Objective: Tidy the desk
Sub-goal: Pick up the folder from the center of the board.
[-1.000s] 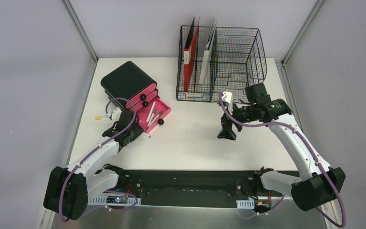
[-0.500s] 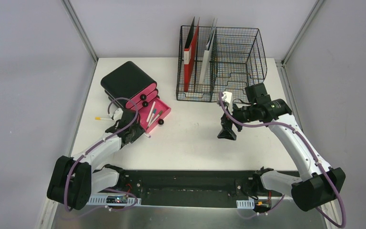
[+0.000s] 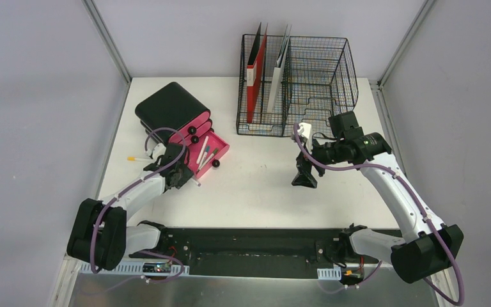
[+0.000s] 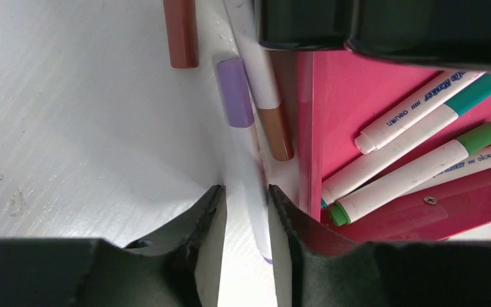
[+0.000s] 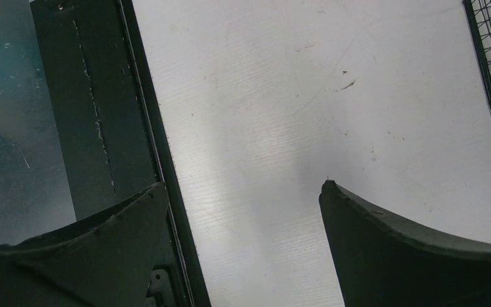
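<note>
On the white desk (image 3: 256, 192) my left gripper (image 3: 182, 176) sits low beside the open pink drawer (image 3: 208, 153) of a black drawer unit (image 3: 169, 109). In the left wrist view its fingers straddle the white barrel of a purple-capped marker (image 4: 235, 93) lying on the desk. The left gripper (image 4: 246, 188) is narrowly open, with a sliver of desk showing between the marker and the left-hand finger. A brown-capped marker (image 4: 275, 128) lies against the drawer's side. Green-capped markers (image 4: 415, 176) rest inside the drawer (image 4: 371, 96). My right gripper (image 3: 305, 176) hangs open and empty over mid-desk.
A black wire rack (image 3: 297, 83) at the back holds a red folder (image 3: 254, 80) and a white one (image 3: 278, 77). A yellow-tipped pen (image 3: 137, 158) lies left of the drawer unit. Another brown marker (image 4: 180, 32) lies farther out. The black base rail (image 3: 249, 246) runs along the near edge.
The left arm has come down a little and its jaws have narrowed around the purple-capped marker. The right arm has not moved.
</note>
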